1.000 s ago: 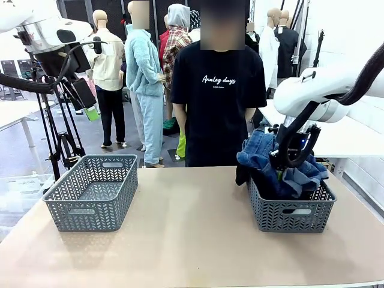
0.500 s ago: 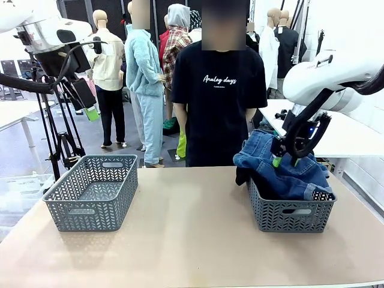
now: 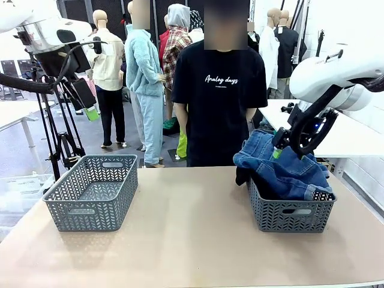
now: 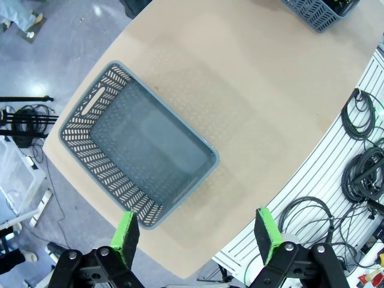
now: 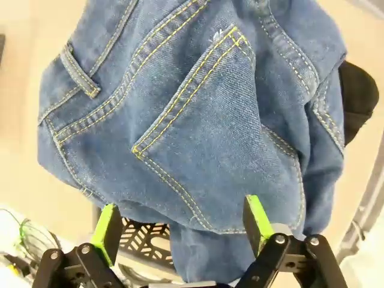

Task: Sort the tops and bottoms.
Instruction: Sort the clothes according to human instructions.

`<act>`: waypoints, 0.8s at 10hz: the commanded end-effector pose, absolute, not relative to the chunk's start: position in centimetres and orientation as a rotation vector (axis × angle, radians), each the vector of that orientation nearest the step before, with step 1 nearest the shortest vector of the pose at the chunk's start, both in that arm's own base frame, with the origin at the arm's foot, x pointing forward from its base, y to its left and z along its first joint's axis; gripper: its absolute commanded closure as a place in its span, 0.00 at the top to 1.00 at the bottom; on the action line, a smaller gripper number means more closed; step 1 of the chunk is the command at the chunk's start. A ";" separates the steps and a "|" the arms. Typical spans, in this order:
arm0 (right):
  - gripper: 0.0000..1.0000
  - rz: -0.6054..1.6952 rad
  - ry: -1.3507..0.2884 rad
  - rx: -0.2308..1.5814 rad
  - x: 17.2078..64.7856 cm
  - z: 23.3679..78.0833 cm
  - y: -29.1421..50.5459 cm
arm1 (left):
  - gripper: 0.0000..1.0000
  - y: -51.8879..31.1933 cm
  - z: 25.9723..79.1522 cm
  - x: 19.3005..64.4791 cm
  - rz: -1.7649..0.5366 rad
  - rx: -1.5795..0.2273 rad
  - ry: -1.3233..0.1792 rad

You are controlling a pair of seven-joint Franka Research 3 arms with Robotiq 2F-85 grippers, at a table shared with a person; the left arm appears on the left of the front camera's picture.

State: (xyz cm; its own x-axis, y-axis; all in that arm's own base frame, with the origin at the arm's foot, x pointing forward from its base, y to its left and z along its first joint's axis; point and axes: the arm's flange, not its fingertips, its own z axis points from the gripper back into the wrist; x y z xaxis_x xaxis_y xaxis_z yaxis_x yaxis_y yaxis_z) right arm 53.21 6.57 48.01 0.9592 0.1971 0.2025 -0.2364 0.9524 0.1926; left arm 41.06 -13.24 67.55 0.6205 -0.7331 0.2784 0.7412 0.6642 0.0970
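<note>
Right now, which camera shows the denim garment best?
The right wrist view: the denim garment is close up, with its back pocket and yellow stitching sharp. The front view shows it smaller, heaped in the right-hand basket. In the left wrist view that basket sits at the far edge, contents indistinct.

A grey plastic basket (image 3: 91, 192) with a woven pattern stands at the left of the front view on the light brown table (image 3: 192, 240). A second grey basket (image 3: 291, 211) stands at the right of the same table. In the upper middle a person in a black T-shirt with white lettering (image 3: 219, 102) stands behind the table's far edge. At the left edge a black tripod (image 3: 60, 135) stands on the grey floor. In the left wrist view, black cables (image 4: 363, 162) lie at the right edge.
</note>
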 end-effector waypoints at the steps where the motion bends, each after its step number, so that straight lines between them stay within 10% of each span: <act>1: 1.00 0.236 -0.188 0.217 53.1 48.5 6.6 | 1.00 -13.1 67.8 41.0 -0.850 -0.029 -0.299; 8: 1.00 0.236 -0.188 0.217 53.1 48.5 6.6 | 1.00 -13.1 67.8 41.0 -0.850 -0.029 -0.299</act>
